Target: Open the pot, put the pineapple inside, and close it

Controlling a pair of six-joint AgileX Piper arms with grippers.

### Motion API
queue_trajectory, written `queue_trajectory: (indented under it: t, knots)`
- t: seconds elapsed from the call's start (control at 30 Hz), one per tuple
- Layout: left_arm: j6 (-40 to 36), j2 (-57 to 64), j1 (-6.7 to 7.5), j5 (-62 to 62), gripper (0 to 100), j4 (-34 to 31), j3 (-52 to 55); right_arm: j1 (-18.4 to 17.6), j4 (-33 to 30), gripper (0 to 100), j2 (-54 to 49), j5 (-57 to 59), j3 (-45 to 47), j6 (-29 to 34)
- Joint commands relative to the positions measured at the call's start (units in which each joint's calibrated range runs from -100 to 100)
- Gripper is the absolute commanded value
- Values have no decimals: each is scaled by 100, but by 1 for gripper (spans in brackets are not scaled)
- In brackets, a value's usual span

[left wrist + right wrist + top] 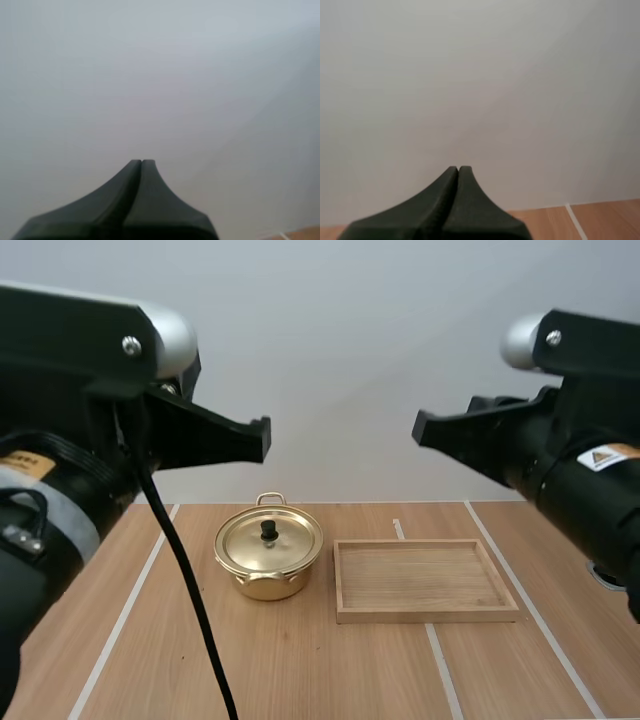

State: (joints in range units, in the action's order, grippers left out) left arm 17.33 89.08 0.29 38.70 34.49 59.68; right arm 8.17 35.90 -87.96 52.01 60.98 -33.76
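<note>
Now lid (pixel 268 541) on pot (pixel 266 580), mid-worktop (pixel 330 670), beside tray (pixel 425 615). Left end effector (pixel 264 439), right end effector (pixel 418 428) both closed, empty, well above. Step: open left one, descend plumb over knob (pixel 268 529), pinch centred, lift straight.

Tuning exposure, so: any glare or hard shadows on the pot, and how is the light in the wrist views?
High view: the pot lid shows mild sheen, no harsh glare; soft shadow on the table. Left wrist view: flat, even light behind the left gripper. Right wrist view: likewise behind the right gripper.
</note>
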Motion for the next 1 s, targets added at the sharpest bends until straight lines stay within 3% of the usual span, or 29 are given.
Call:
queue_trajectory:
  t: [0.0, 0.1, 0.2, 0.37, 0.53, 0.97]
  knots:
    - [-463, 207, 12, 1617, 0, -479, 38, 29, -105, 0, -124, 1530, 71, -9]
    - [-1539, 355, 12, 2259, 0, -1255, 38, 29, -197, 0, -140, 2310, 71, -10]
    - [-2811, 386, 12, 1664, 0, -2511, 82, 29, -336, 0, -196, 1962, 76, 35]
    - [-4266, 373, 12, 903, 0, -4372, 563, 29, -682, 0, -197, -987, 378, 492]
    - [-4258, 373, 12, 924, 0, -4449, 979, 29, -754, 0, -197, 57, 528, 581]
    - [-4247, 373, 12, 839, 0, -4449, 975, 29, -443, 0, -9, 219, 586, 581]
